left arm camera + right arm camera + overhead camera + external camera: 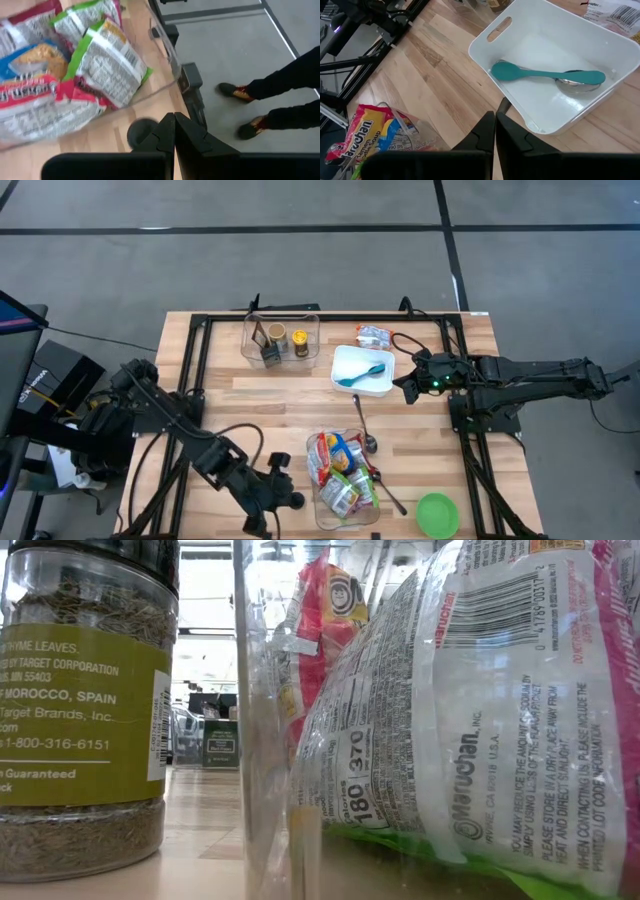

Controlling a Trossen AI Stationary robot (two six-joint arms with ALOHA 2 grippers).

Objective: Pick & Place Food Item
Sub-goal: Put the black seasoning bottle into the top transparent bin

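In the low view, a clear plastic spice jar with an olive-green label is running off the frame at nine o'clock, cutting its printed lines short, and its dark lid is being cropped at twelve o'clock. A white-backed ramen noodle packet is overflowing the frame at three o'clock, hiding the room behind it.

In the left wrist view, a person's dark trouser legs are exiting at three o'clock; only the legs and dark red-trimmed shoes are showing.

In the high view, the small items inside the clear rectangular plastic bin at twelve o'clock are appearing too small to identify.
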